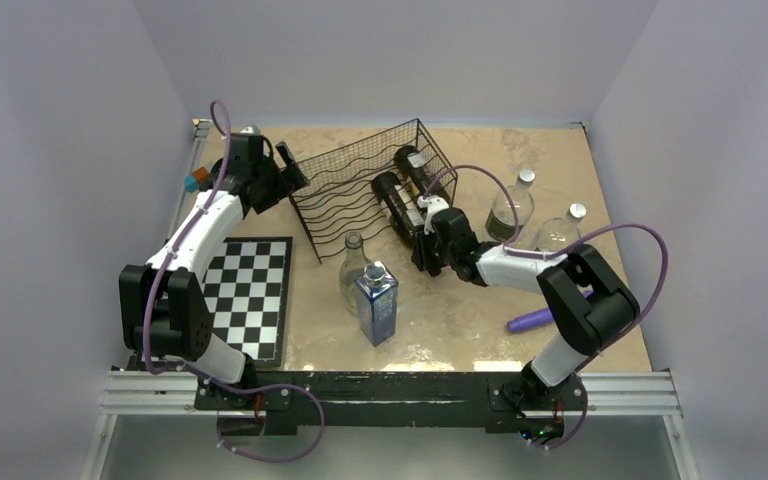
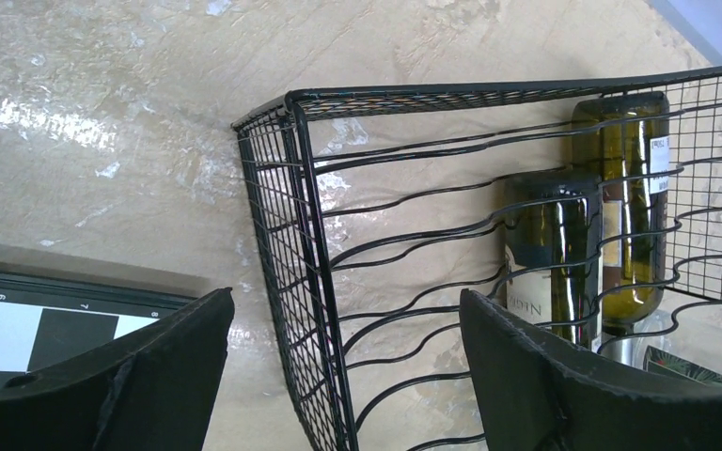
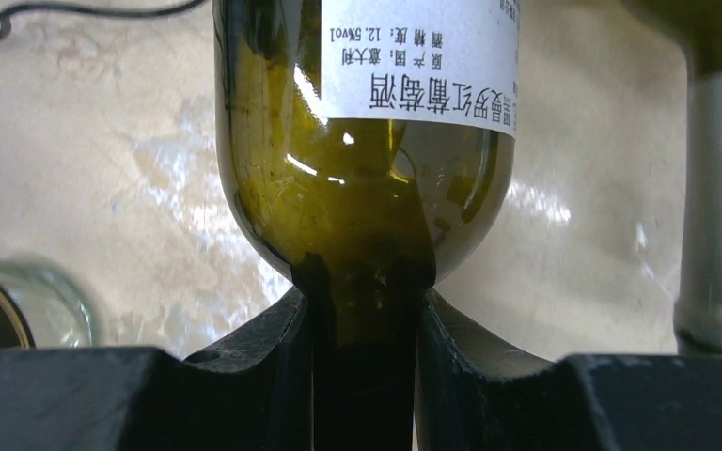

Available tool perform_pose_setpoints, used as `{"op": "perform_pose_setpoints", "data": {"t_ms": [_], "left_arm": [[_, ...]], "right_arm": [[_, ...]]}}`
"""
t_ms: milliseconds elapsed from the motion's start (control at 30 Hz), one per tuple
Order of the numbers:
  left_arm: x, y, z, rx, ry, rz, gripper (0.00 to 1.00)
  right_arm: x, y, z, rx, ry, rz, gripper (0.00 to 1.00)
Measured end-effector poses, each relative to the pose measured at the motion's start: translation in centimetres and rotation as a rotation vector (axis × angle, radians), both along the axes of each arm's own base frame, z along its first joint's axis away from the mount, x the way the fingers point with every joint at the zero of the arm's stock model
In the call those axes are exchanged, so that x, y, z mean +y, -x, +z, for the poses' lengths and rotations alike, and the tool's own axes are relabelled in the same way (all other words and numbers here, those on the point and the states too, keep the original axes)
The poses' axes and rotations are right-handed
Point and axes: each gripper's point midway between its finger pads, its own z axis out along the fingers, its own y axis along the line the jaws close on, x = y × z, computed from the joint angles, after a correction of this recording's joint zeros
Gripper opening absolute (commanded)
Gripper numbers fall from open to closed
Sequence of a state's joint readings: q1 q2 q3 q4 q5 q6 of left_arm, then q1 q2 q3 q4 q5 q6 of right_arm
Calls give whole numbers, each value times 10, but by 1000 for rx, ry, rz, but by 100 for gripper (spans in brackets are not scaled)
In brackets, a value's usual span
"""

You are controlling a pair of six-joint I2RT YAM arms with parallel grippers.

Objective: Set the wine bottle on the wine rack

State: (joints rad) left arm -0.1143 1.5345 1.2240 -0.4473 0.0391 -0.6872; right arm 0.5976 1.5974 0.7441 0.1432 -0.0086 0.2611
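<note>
Tabletop [image 1: 460, 325]: wine rack [image 1: 350, 185] holds two wine bottles [image 1: 392, 200], right end effector [image 1: 425, 232] gripping one.

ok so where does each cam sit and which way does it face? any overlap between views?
Top: fixed above and behind the bases, looking down at the table; both arms show, left pincer by the wine rack, right pincer on a wine bottle.
Left wrist: faces the wine rack's side, framed by its open pincer.
Right wrist: looks along the wine bottle, neck clamped in its pincer.
Shared: wine rack in top and left wrist; wine bottle in top and right wrist.
</note>
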Motion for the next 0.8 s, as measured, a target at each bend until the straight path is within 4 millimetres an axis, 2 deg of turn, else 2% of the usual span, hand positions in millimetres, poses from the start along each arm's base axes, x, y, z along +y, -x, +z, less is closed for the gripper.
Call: {"op": "perform_pose_setpoints", "data": {"t_ms": [267, 400, 800], "left_arm": [[-4, 0, 2, -5, 15, -16, 92], [-7, -2, 5, -10, 26, -27, 92], [-12, -3, 3, -6, 44, -50, 92]], "right_arm": [[26, -37, 5, -59, -43, 1, 0], [32, -47, 5, -59, -43, 0, 0], [48, -56, 19, 27, -29, 30, 0]]}}
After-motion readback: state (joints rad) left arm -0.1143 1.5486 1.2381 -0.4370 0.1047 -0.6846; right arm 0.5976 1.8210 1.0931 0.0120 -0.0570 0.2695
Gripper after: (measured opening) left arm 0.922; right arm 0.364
